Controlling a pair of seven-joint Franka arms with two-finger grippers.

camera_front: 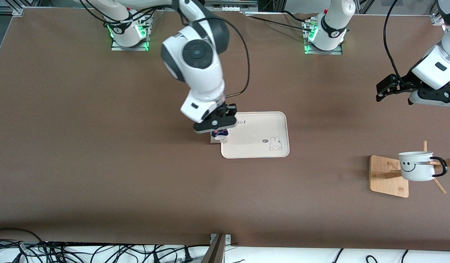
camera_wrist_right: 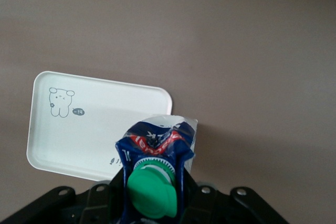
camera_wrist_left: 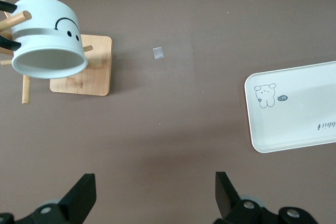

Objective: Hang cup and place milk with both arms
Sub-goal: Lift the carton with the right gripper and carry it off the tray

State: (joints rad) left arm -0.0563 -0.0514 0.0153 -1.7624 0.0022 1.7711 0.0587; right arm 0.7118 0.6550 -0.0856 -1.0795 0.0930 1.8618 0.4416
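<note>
The milk (camera_front: 220,134), a dark-blue carton with a green cap (camera_wrist_right: 152,195), is held in the air above the edge of the pale tray (camera_front: 261,146) toward the right arm's end. My right gripper (camera_front: 219,126) is shut on the milk (camera_wrist_right: 157,140) from above, one finger on each side of its gable top. The tray (camera_wrist_right: 89,124) carries a rabbit drawing. The white smiley cup (camera_front: 416,166) hangs by its black handle on a peg of the wooden rack (camera_front: 385,177) at the left arm's end. My left gripper (camera_front: 384,89) hangs open and empty above bare table; in its wrist view (camera_wrist_left: 156,198) the cup (camera_wrist_left: 50,38) lies well apart from it.
The rack's square base (camera_wrist_left: 92,74) and sloping pegs stand out around the cup. A small pale scrap (camera_wrist_left: 158,52) lies on the brown table between rack and tray (camera_wrist_left: 299,114). Cables (camera_front: 100,252) and a metal bracket (camera_front: 217,248) run along the table edge nearest the front camera.
</note>
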